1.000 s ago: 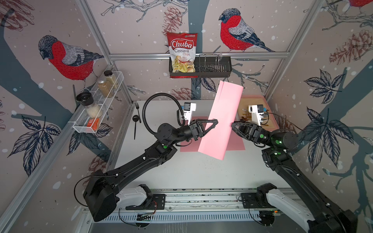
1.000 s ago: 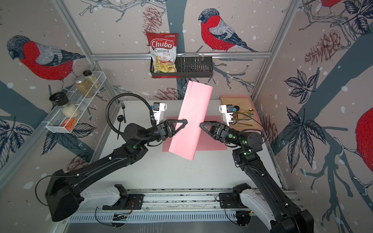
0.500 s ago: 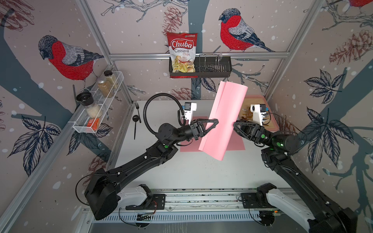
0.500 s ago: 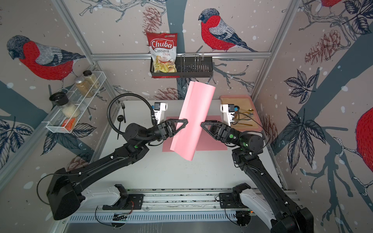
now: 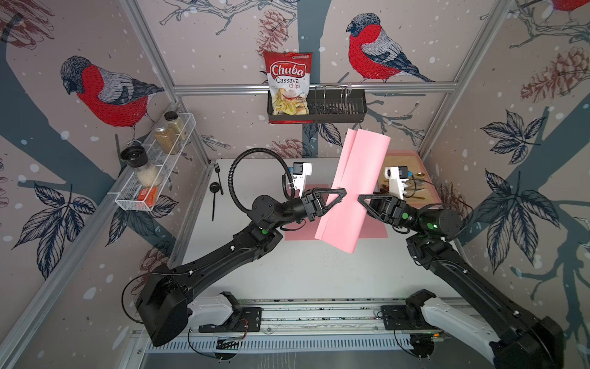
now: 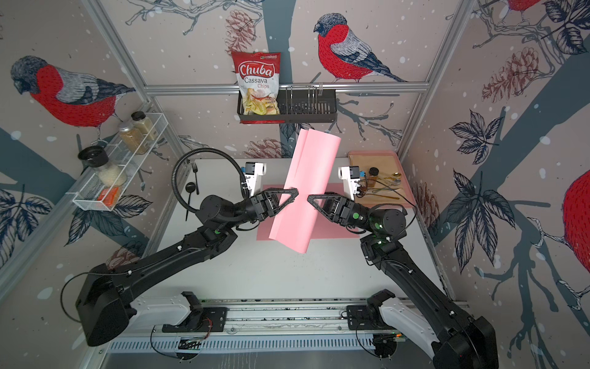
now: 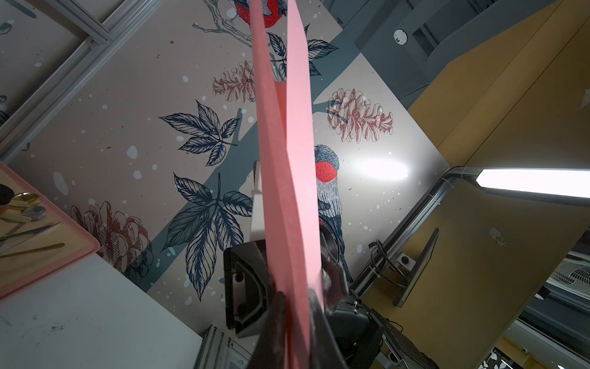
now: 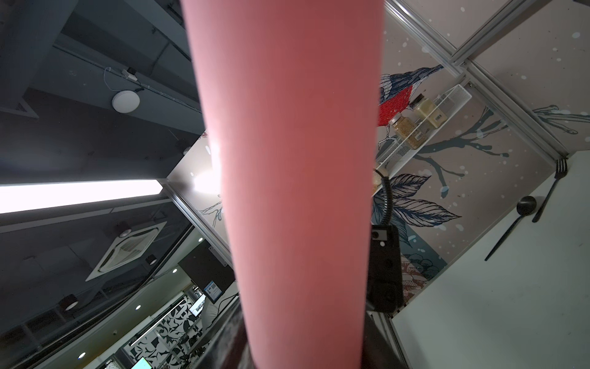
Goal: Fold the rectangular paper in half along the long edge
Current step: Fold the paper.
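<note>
The left hand [image 5: 342, 192] is pinching one long side of the pink paper [image 5: 352, 179], which is hanging tilted and loosely doubled over in the air above the surface [image 5: 287, 271] and a flat pink sheet [image 5: 300, 233] lying there. The right hand [image 5: 361, 198] is reaching the paper's opposite side. I cannot tell whether it is gripping.

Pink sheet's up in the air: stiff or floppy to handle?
Probably springy, not limp: the pink paper stands tall above the pinch of the left gripper without drooping. Its rounded, uncreased bend may spring open if released.
</note>
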Robot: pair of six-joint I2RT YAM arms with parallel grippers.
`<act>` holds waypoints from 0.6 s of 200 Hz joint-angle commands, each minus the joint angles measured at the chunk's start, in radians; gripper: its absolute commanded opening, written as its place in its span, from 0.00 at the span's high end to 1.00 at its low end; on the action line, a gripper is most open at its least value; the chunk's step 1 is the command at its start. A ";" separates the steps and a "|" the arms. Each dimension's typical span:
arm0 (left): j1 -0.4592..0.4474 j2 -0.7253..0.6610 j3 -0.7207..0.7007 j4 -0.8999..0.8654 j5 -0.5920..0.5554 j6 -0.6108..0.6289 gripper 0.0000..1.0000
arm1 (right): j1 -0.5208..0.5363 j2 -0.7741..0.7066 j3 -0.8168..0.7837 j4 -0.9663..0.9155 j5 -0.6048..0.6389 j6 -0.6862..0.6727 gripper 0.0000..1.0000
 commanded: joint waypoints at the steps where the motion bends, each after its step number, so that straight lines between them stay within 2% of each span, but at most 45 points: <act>1: -0.003 0.001 0.005 0.073 0.001 -0.015 0.86 | 0.008 0.009 -0.003 0.073 0.032 -0.006 0.57; 20: -0.002 0.000 0.003 0.074 0.004 -0.017 0.86 | 0.012 0.017 -0.006 0.100 0.036 0.005 0.57; 50: -0.002 -0.011 -0.004 0.070 -0.001 -0.014 0.86 | 0.013 0.011 -0.017 0.119 0.031 0.013 0.49; 69: -0.003 -0.013 -0.007 0.071 -0.001 -0.014 0.86 | 0.012 0.004 -0.032 0.167 0.025 0.033 0.49; 120: -0.003 -0.012 -0.005 0.068 0.001 -0.014 0.86 | 0.016 0.007 -0.038 0.207 0.019 0.052 0.62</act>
